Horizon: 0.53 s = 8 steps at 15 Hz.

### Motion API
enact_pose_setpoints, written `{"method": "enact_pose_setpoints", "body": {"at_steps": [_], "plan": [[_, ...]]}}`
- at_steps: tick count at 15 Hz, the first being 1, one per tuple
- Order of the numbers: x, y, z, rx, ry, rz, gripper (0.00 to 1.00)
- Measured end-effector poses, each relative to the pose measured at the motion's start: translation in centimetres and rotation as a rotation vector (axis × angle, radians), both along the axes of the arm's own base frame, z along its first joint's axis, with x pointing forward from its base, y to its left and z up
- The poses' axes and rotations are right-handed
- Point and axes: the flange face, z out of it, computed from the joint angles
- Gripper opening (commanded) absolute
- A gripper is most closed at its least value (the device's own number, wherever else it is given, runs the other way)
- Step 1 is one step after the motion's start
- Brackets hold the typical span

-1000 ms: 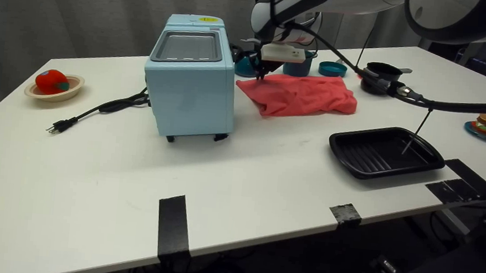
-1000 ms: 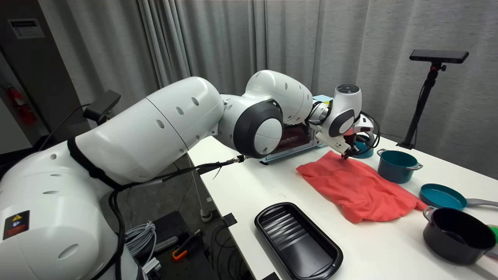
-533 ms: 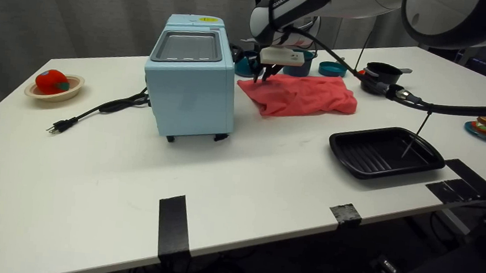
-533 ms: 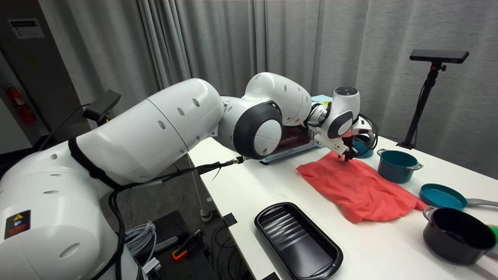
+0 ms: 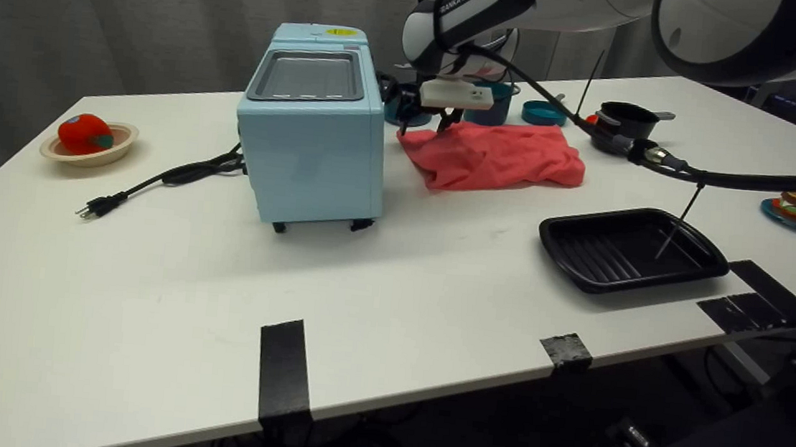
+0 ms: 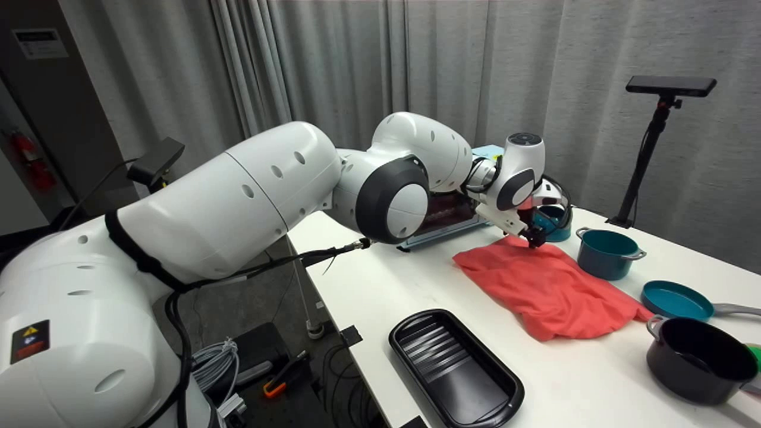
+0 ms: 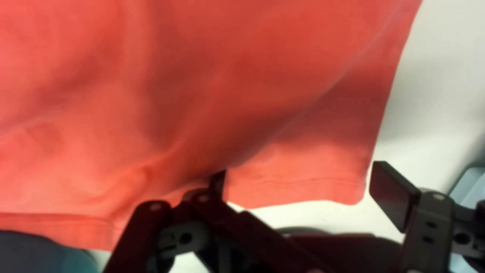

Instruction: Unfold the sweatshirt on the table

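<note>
In an exterior view the sweatshirt (image 5: 511, 161) is lying wrinkled on the table (image 5: 167, 304), with the toaster oven (image 5: 309, 165) standing at its nine o'clock. The gripper (image 7: 305, 185) is holding its jaws wide apart; in the wrist view they are straddling a corner of the fabric, towards four o'clock, one jaw seemingly touching a raised fold, the opposite one standing just outside the edge. Whether the inner jaw is sitting under this fold is not showing clearly. I am supposing that the step is catching one layer. For doing it well, one should be aiming at the fold's lip only, closing softly, leaving the lower cloth lying, and drawing low and slowly.
</note>
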Motion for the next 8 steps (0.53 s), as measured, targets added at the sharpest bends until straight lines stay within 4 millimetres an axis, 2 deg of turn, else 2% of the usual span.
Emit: {"method": "enact_pose_setpoints", "body": {"at_steps": [1, 2, 3, 4, 8], "plan": [[-0.02, -0.02, -0.17, -0.001, 0.006, -0.001, 0.98], [0.0, -0.01, -0.18, -0.002, 0.009, -0.001, 0.74], [0.04, -0.02, -0.14, -0.004, 0.01, -0.001, 0.73], [0.06, -0.04, -0.14, -0.005, 0.012, -0.001, 0.68], [0.12, -0.37, -0.19, -0.021, 0.01, -0.004, 0.37]]}}
